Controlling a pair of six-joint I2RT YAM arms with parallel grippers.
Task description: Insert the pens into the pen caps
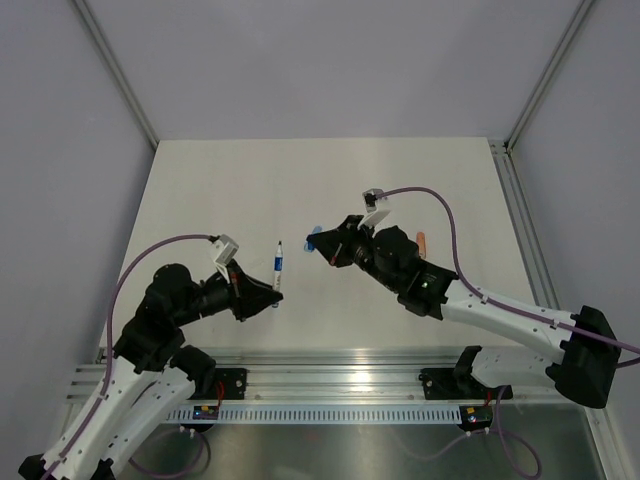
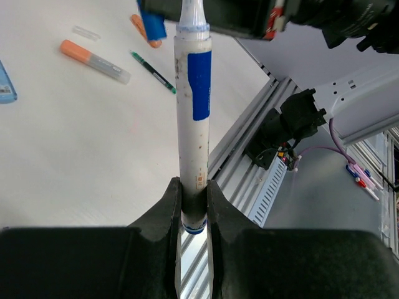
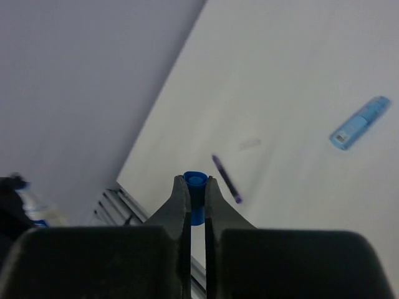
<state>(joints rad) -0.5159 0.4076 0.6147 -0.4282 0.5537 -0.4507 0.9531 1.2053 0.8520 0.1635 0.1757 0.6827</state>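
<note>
Four pens in all: white pen (image 2: 192, 112) clamped by its lower end in left claw (image 2: 193, 190), sticking out crosswise to the fingers, toward the far edge, off the tabletop (image 2: 75, 156); orange-ended pen (image 2: 93, 59), green-tipped pen (image 2: 153, 71) and dark pen (image 3: 225, 179) lying flat, apart. Two caps: blue cap (image 3: 195, 181) pinched in narrow right claw (image 3: 194, 187), held near the white pen's tip; clear cap (image 2: 85, 32) and light blue labelled thing lying loose. White tabletop, grey walls on three sides, metal rail (image 1: 330, 385) along near edge. Claws facing each other at centre; open surface toward far edge.
</note>
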